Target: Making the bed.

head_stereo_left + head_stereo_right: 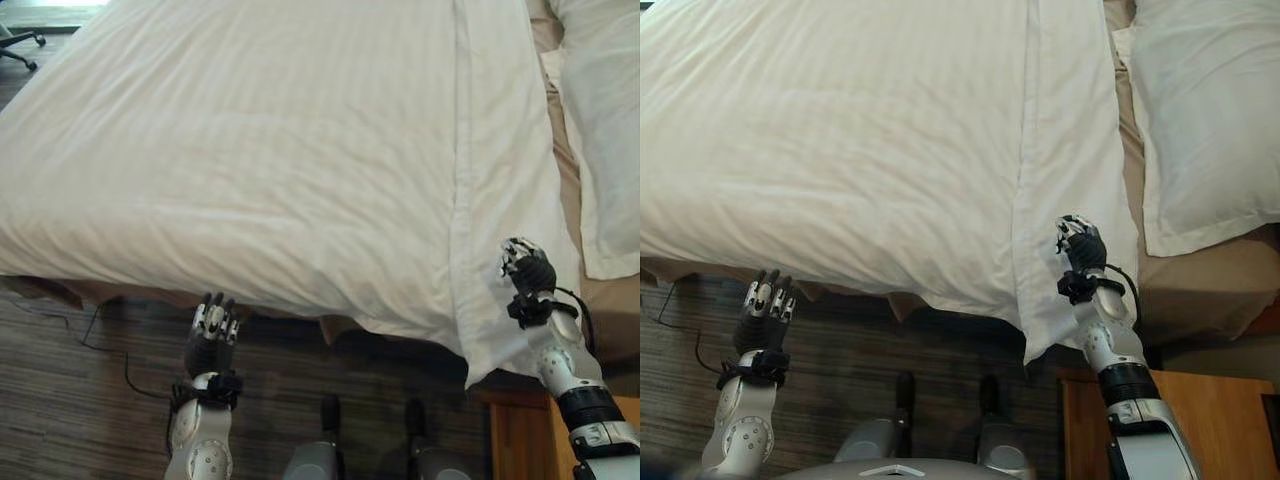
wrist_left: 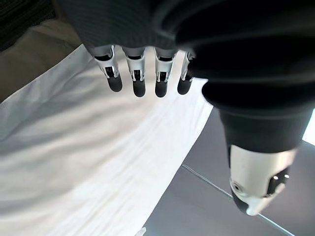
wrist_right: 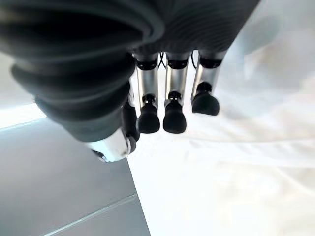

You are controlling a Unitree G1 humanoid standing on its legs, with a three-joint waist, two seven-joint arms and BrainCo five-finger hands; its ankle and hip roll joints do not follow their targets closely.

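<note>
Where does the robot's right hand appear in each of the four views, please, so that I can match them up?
Left eye view: right hand at lower right, over the duvet's hanging edge.
Right eye view: right of centre, lower half, over the same edge.
Left wrist view: not in it; the fingers there are the left hand's.
Right wrist view: its fingers hang above white cloth.
Shared landmark: the white duvet.

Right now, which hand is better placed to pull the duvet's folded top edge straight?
The right hand, probably. It is raised over the duvet beside the folded band near the pillow. The left hand hangs over the floor, short of the bed's edge.
</note>
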